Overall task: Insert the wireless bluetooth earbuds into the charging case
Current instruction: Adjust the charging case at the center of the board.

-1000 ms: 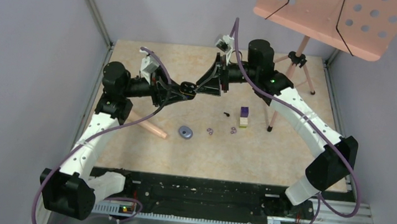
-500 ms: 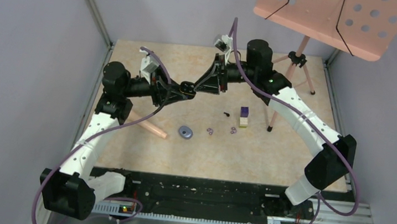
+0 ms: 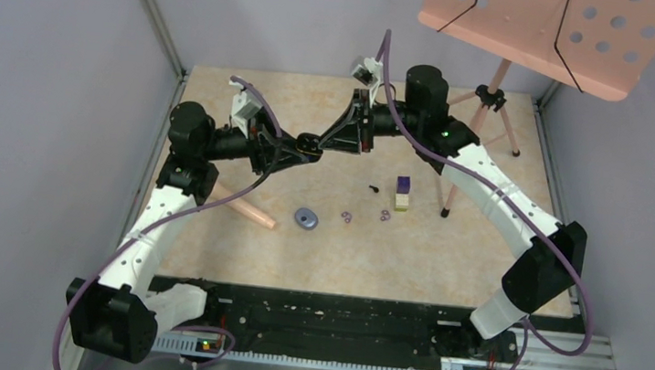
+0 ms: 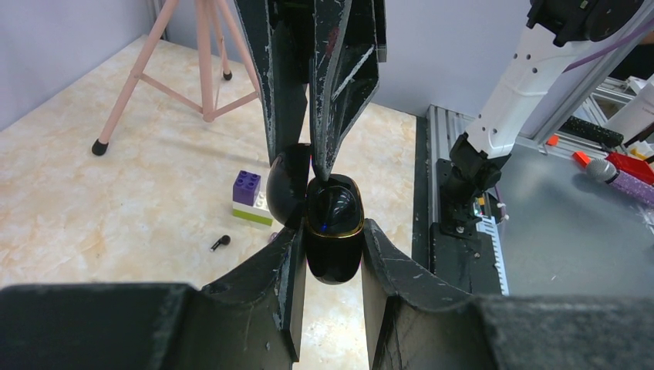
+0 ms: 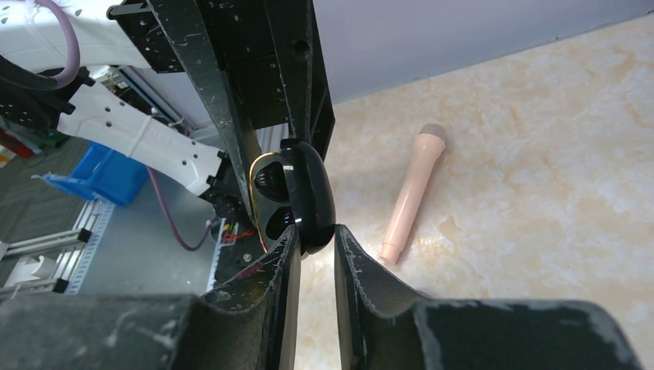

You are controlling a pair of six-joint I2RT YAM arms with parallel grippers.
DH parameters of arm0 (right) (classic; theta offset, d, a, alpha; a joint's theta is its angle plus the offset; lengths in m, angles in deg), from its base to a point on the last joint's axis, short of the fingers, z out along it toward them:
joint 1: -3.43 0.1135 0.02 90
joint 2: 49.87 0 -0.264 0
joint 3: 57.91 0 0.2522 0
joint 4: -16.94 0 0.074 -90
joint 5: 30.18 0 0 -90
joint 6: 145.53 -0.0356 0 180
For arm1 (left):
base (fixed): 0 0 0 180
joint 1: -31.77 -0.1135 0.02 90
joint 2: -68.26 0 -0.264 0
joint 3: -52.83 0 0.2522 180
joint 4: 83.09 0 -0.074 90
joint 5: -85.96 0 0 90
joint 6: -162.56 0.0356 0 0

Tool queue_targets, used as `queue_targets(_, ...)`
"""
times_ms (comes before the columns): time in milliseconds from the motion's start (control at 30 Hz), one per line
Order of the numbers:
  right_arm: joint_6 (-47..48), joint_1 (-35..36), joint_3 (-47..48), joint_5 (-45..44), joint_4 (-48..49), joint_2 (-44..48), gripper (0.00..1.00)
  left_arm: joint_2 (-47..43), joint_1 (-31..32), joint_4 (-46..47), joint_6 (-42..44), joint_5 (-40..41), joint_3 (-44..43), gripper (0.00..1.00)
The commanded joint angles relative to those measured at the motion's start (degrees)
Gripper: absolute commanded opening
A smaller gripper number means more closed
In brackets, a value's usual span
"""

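Right gripper (image 5: 315,233) narrowed onto charging case (image 4: 333,212) held in left gripper (image 4: 333,233).

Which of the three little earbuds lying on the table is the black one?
The black earbud, just left of the purple-and-yellow block. The left purple ring and right purple ring lie nearer the arm bases.

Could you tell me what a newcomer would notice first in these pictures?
In mid-air over the far half of the table, the left tool grips a glossy black charging case with a gold rim, and the right tool flanks its open lid. A pink perforated music stand looms at the far right corner.
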Motion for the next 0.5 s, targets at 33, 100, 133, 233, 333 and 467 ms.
queue_targets(33,0.90,1.43,1.67,0.92,1.79,-0.94,0.14,0.19,0.22,4.05,-0.15,0.85,0.05,0.00)
queue_targets(100,1.02,1.41,1.61,0.59,1.82,-0.88,0.07,0.14,0.17,3.76,0.10,1.12,0.31,0.00)
queue_targets(133,1.14,1.41,1.52,0.26,1.80,-0.75,0.03,0.10,0.17,3.35,0.34,1.42,0.42,0.01)
queue_targets(233,2.03,1.43,1.19,-1.44,1.31,-0.19,0.00,0.00,0.17,0.71,1.92,4.01,0.72,0.16)
queue_targets(333,3.38,1.38,1.19,-3.53,0.20,0.28,0.00,-0.12,0.17,-3.44,5.08,5.65,0.50,0.22)
queue_targets(467,4.19,1.38,0.64,-5.10,-0.13,0.72,0.00,-0.01,0.17,-5.77,7.00,6.13,0.71,0.24)
